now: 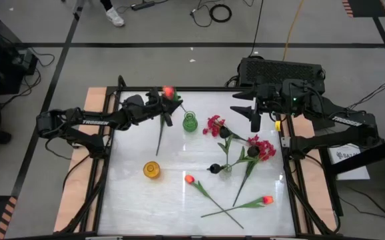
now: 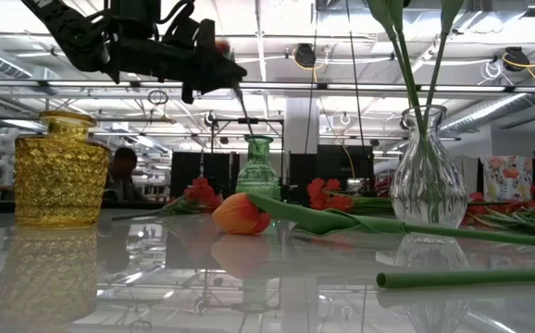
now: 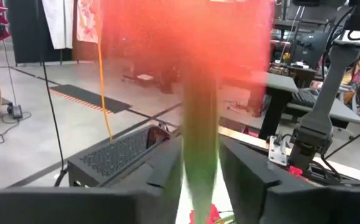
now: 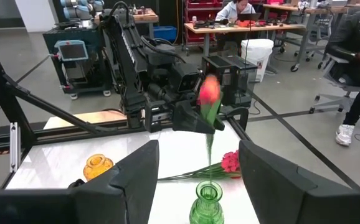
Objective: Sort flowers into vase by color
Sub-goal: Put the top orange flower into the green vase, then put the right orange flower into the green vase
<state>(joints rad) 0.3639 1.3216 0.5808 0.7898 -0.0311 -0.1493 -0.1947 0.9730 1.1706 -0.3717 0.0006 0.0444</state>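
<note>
Left gripper (image 1: pixel 168 107): near the table's (image 1: pixel 179 200) far edge — fingers around an orange-red tulip's (image 1: pixel 168 91) stem, beside the green vase (image 1: pixel 190 122).
Right gripper (image 1: pixel 253 115): far right corner — fingers apart, holding nothing.

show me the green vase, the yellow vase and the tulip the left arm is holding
green vase (image 1: pixel 190 122), high view, on its body.
yellow vase (image 2: pixel 61 171), low view, on its body.
held tulip (image 4: pixel 209 91), right wrist view, on its orange-red bud.

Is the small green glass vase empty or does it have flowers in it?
Empty: the green glass vase holds no stems; the orange tulip hangs above it.
</note>
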